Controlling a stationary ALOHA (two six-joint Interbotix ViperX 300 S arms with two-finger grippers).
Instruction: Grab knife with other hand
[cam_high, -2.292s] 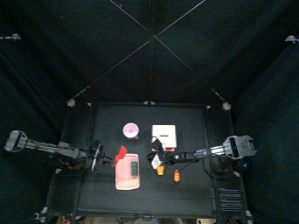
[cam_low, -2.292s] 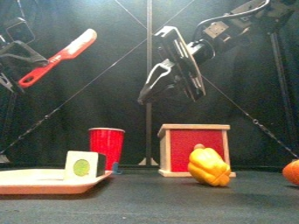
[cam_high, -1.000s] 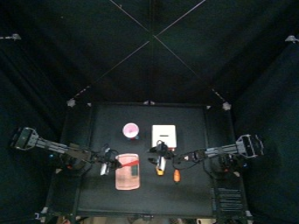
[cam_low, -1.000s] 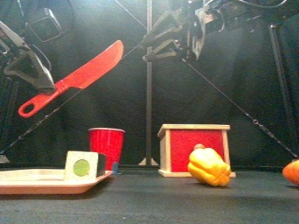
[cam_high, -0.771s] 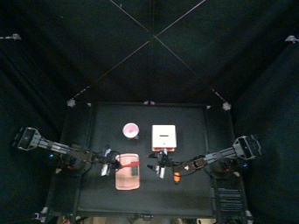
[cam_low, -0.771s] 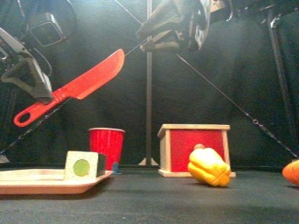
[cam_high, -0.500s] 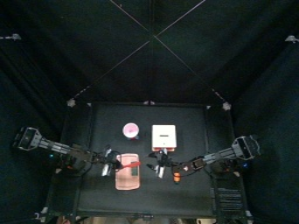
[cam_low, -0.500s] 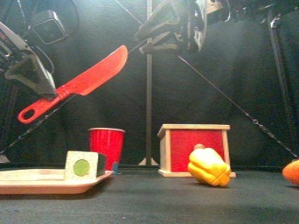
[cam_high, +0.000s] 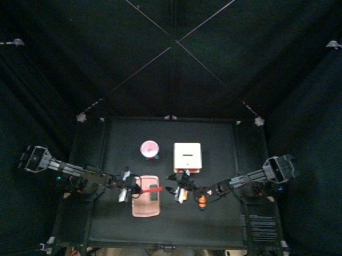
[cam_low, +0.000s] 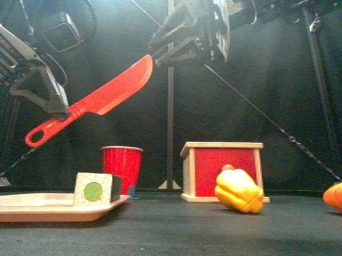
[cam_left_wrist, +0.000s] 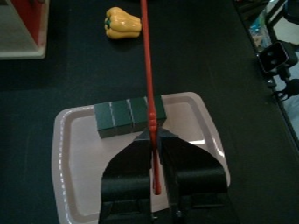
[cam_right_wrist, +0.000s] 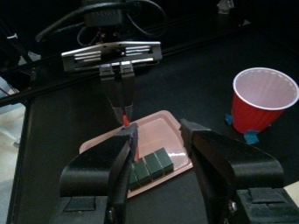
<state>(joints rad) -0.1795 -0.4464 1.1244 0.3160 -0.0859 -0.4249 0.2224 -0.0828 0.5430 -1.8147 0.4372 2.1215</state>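
Near the front of the table (cam_low: 174, 225), a pink tray (cam_low: 54, 206) carrying a green block (cam_low: 94, 189) lies at the left, with a yellow pepper (cam_low: 238, 190) to its right. High above the tray, the left tool (cam_low: 43, 98) is clamped on the handle of the red knife (cam_low: 96, 102), whose blade slants up toward the right tool (cam_low: 174, 48), its jaws spread wide apart just beside the blade's tip. Farther back stand a red cup (cam_low: 122, 168) and a red box (cam_low: 219, 168).

The left claw (cam_low: 44, 100) has swung the red knife (cam_low: 96, 100) inward toward the middle, blade raised, while the open right claw (cam_low: 187, 40) has risen and drawn closer to the blade tip.
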